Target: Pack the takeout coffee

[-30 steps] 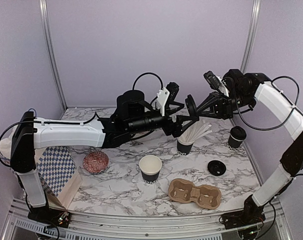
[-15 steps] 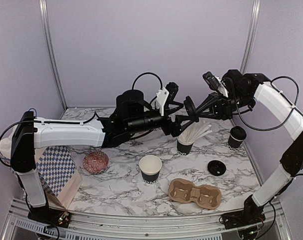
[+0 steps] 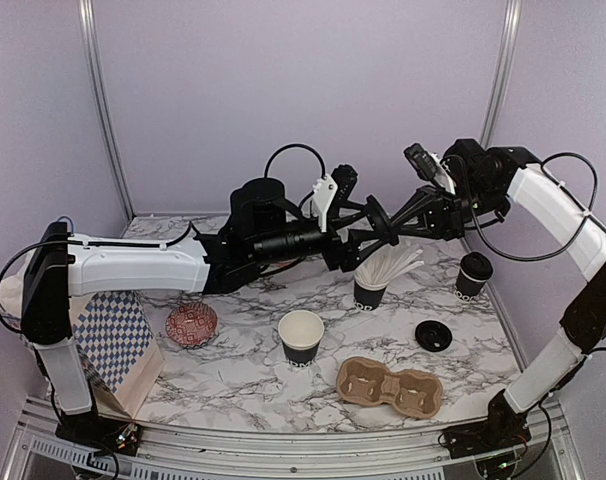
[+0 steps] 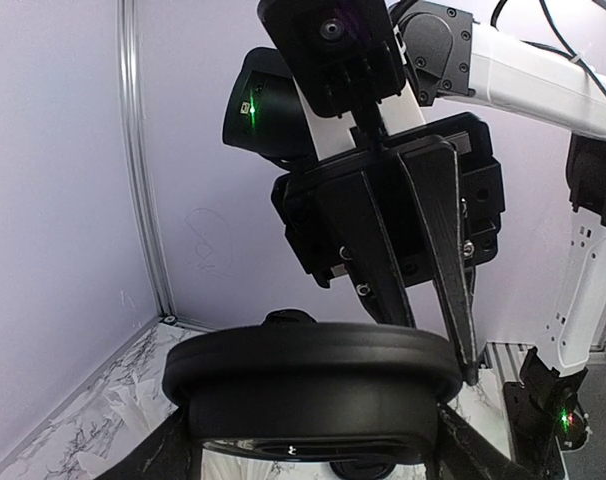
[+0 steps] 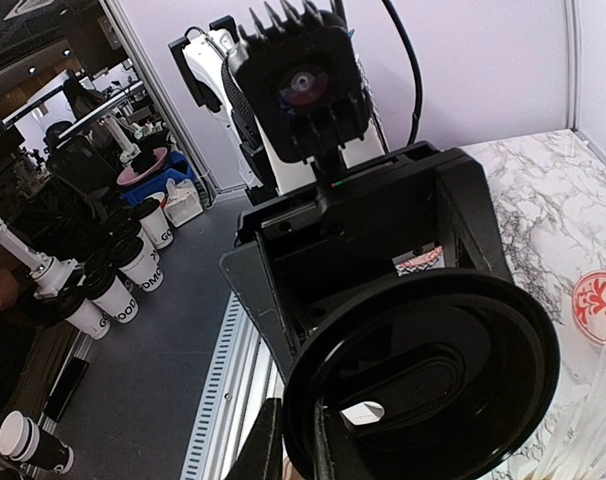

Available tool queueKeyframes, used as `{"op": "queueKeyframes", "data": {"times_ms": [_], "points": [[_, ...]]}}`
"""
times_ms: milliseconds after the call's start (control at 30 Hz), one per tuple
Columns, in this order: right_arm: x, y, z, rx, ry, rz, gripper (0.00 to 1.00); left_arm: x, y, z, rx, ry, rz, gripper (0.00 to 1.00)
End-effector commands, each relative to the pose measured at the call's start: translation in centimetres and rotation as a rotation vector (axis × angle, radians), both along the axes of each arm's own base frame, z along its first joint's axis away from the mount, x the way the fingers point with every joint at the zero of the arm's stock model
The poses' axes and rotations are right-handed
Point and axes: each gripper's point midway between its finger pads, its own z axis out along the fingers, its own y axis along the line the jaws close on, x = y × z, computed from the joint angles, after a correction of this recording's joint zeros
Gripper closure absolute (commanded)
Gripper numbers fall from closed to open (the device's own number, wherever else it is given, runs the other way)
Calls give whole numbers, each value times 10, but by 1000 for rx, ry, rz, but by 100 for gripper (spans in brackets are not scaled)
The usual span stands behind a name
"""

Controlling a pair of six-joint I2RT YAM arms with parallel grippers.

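Black lid (image 5: 423, 380) in right pincer (image 3: 387, 226)

Bright, even light casts faint shadows, with soft sheen on the black lid (image 4: 313, 385)

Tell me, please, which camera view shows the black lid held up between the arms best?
The right wrist view: the lid looms large, face-on, its round rim clear. The left wrist view shows the lid edge-on, low in frame. The top external view shows only a small dark disc in mid-air.
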Motion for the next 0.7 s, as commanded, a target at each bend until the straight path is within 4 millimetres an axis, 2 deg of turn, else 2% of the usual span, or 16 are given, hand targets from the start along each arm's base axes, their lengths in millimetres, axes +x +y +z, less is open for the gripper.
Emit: {"op": "queueKeyframes", "data": {"times_ms": [0, 100, 200, 300, 400, 467, 500, 533, 667], "points": [[-2, 2, 1, -2, -18, 0, 89, -5, 9, 21, -53, -33, -1, 27], [1, 3, -1, -4, -12, 0, 87, -5, 14, 18, -46, -29, 18, 28], [3, 4, -1, -11, -6, -7, 74, -3, 22, 16, -40, -14, 47, 28], [6, 1, 2, -43, -35, -34, 64, 1, 31, 5, 27, 43, 76, 29], [10, -4, -2, -74, -65, -68, 59, -4, 45, -12, 166, 120, 96, 29], [14, -6, -17, -100, -51, -96, 56, -10, 57, -27, 290, 188, 101, 30], [17, -6, -27, -116, -45, -109, 55, -16, 66, -43, 391, 242, 102, 30], [21, -6, -36, -129, -42, -123, 55, -22, 73, -52, 456, 279, 97, 31], [30, -3, -58, -168, -59, -157, 50, -42, 103, -75, 642, 383, 87, 32]]}}
